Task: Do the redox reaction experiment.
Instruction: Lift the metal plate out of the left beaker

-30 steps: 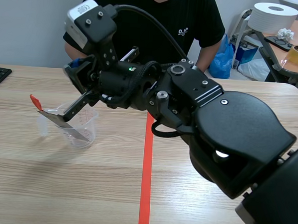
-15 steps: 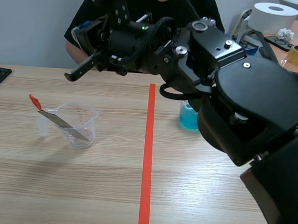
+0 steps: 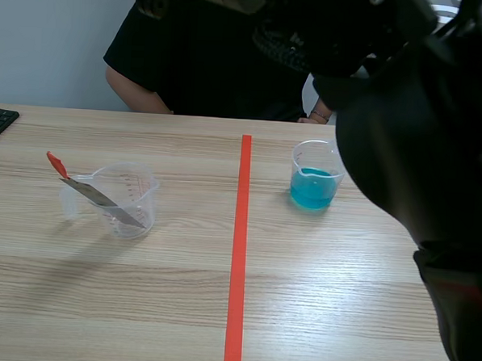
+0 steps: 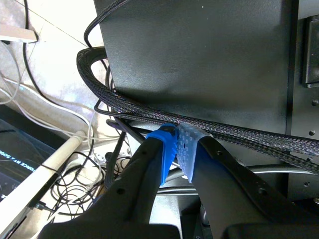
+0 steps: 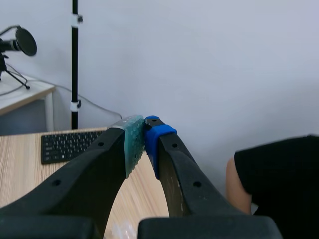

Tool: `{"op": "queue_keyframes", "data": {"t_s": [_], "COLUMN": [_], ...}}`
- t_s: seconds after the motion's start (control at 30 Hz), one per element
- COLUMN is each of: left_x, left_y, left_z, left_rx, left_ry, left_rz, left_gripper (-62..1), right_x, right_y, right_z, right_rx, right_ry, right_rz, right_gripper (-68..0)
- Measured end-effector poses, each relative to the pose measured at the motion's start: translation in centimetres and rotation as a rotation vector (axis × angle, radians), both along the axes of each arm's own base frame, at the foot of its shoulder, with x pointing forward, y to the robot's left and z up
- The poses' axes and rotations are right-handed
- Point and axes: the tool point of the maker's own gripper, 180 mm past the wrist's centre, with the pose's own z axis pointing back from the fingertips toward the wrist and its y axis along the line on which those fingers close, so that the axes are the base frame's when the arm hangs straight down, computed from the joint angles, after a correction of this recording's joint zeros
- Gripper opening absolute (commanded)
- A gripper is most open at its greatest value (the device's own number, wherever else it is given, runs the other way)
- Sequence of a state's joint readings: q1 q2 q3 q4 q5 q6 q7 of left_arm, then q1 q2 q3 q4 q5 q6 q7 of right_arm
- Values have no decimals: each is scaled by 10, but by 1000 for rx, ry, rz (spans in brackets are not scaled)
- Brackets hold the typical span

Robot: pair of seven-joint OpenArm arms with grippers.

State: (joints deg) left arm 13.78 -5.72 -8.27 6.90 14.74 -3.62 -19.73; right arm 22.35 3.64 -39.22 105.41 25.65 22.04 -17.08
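Clear plastic beaker [image 3: 315, 175] half full of blue liquid stands on the pale wooden table [image 3: 340, 299], toward its far edge and just right of the orange-red tape line. Nearer the left edge sits a clear plastic measuring cup [image 3: 127, 199]; a thin silvery metal strip with a red upper end [image 3: 95, 195] leans inside it. The right gripper [image 5: 144, 134] hangs high above the table, its pads pressed together on nothing. The left gripper [image 4: 177, 147] is closed the same way, facing braided black cables [image 4: 129, 107].
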Motion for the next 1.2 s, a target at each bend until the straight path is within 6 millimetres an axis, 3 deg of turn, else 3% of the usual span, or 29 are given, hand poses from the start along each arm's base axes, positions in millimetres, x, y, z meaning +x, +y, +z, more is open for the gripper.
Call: {"op": "queue_keyframes", "data": {"t_s": [0.13,0.47,0.87,0.93,1.1,1.13,1.2], "left_x": [0,0,0,0,0,0,0], "left_y": [0,0,0,0,0,0,0], "left_z": [0,0,0,0,0,0,0], "left_rx": [0,0,0,0,0,0,0], "left_ry": [0,0,0,0,0,0,0], "left_rz": [0,0,0,0,0,0,0], "left_gripper": [-567,-567,-567,-567,-567,-567,-567], "right_x": [-12,-7,0,0,1,1,1], "right_y": [-4,-13,-19,-19,-19,-19,-19], "right_z": [22,74,81,80,77,77,76], "right_rx": [59,130,128,125,114,117,120], "right_ry": [-23,-70,-72,-70,-59,-58,-54], "right_rz": [15,18,-3,-4,-5,-5,-5], "right_gripper": [-669,-669,-654,-554,-65,-7,4]}}
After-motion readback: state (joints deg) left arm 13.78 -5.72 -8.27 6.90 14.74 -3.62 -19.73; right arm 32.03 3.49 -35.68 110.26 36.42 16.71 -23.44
